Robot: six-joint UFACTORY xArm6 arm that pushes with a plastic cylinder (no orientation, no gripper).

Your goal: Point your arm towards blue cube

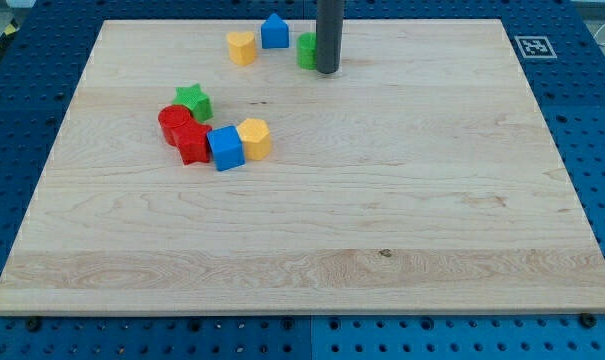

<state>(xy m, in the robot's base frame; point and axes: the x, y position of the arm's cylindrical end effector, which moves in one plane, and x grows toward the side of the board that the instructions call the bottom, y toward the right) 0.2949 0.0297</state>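
Fingers we have none: our arm ends in a plain dark rod, so nothing spreads, presses together or pinches. Our tip (pixel 327 71) rests on the board (pixel 382 200) near the view's top, just right of a green cylinder (pixel 306 50) that the rod barely covers.

Going down in size, the board is pale wood on a blue pegged table (pixel 12 100), with a tag (pixel 532 46) at its top right corner. Then come the blocks. A cluster sits at the view's left: the blue cube (pixel 225 148), our target, is wedged between a red block (pixel 191 142) on its left and a yellow block (pixel 254 138) on its right, touching both. A red cylinder (pixel 173 122) and a green star (pixel 193 100) lie behind them. Near the top, a yellow heart (pixel 241 47) and a blue house-shaped block (pixel 274 31) sit left of our tip.

We judge the cube light, stiff and easily slid; with no grasp possible, we would approach its open near face, from the view's bottom. Our tip is well apart from it.

The rod's upper part is cut off.
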